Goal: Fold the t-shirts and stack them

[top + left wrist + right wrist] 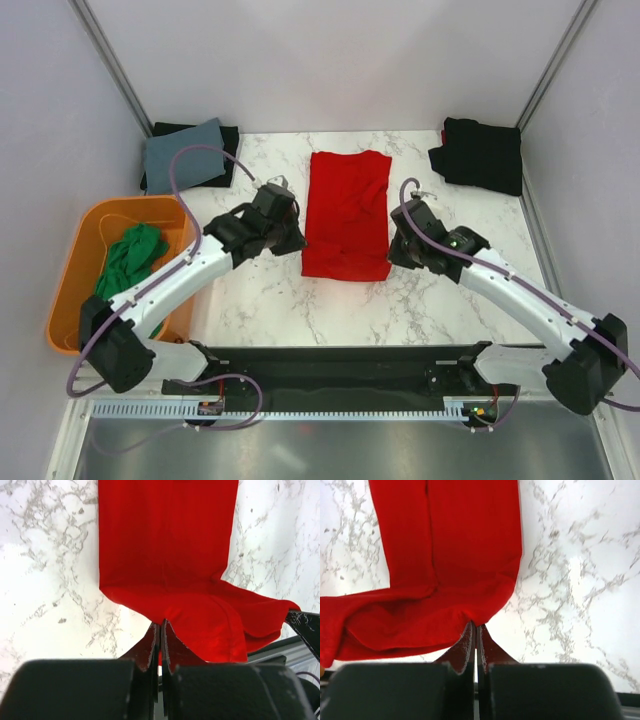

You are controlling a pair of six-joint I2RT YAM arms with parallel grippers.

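A red t-shirt (347, 212) lies in the middle of the marble table as a long narrow strip, sleeves folded in. My left gripper (296, 240) is shut on its near left corner, and the cloth (170, 580) stretches away from the fingers (150, 647). My right gripper (393, 250) is shut on the near right corner, where the cloth (450, 570) bunches at the fingers (465, 647). The near hem is lifted slightly between the two grippers.
A folded grey-blue shirt (187, 154) on a black one lies at the back left. A folded black shirt (482, 153) lies at the back right. An orange basket (75, 290) with a green shirt (130, 260) stands at the left edge.
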